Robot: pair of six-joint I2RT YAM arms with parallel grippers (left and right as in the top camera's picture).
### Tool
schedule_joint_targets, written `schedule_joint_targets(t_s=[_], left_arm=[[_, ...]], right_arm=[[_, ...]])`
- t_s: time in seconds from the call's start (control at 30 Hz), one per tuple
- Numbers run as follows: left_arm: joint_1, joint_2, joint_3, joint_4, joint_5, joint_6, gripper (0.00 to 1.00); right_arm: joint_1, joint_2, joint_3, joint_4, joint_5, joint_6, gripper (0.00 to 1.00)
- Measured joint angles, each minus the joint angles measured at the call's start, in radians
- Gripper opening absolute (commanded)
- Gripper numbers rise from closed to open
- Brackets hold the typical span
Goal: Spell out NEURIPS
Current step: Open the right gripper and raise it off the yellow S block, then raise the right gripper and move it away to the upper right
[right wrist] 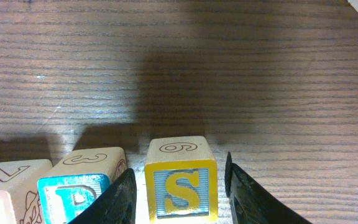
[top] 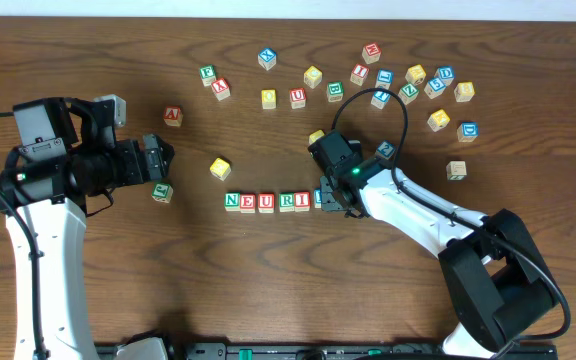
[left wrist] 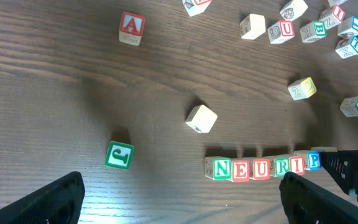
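A row of letter blocks reading N E U R I [top: 267, 202] lies at the table's middle, and in the left wrist view it reads N E U R I P [left wrist: 260, 167]. My right gripper [top: 335, 198] [right wrist: 179, 167] is at the row's right end. Its fingers stand on either side of a yellow S block [right wrist: 180, 186], with a small gap on each side. The S block sits on the table just right of the blue P block [right wrist: 73, 194]. My left gripper [top: 163, 160] [left wrist: 182, 199] is open and empty, to the left of the row.
Several loose letter blocks [top: 408, 85] are scattered at the back right. A red A block [top: 172, 116], a yellow block [top: 220, 168] and a green block [top: 162, 192] lie near the left gripper. Another block [top: 456, 170] lies at the right.
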Motion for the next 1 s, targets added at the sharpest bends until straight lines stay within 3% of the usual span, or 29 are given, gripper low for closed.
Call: schedule_joint_targets(t_s=[0.67, 1.0], left_arm=[[0.0, 0.0, 0.0, 0.0, 0.0, 0.0, 0.99], [0.0, 0.0, 0.0, 0.0, 0.0, 0.0, 0.99]], right_arm=[[-0.005, -0.017, 0.063, 0.003, 0.004, -0.019, 0.43], [-0.014, -0.017, 0.277, -0.235, 0.11, -0.06, 0.4]])
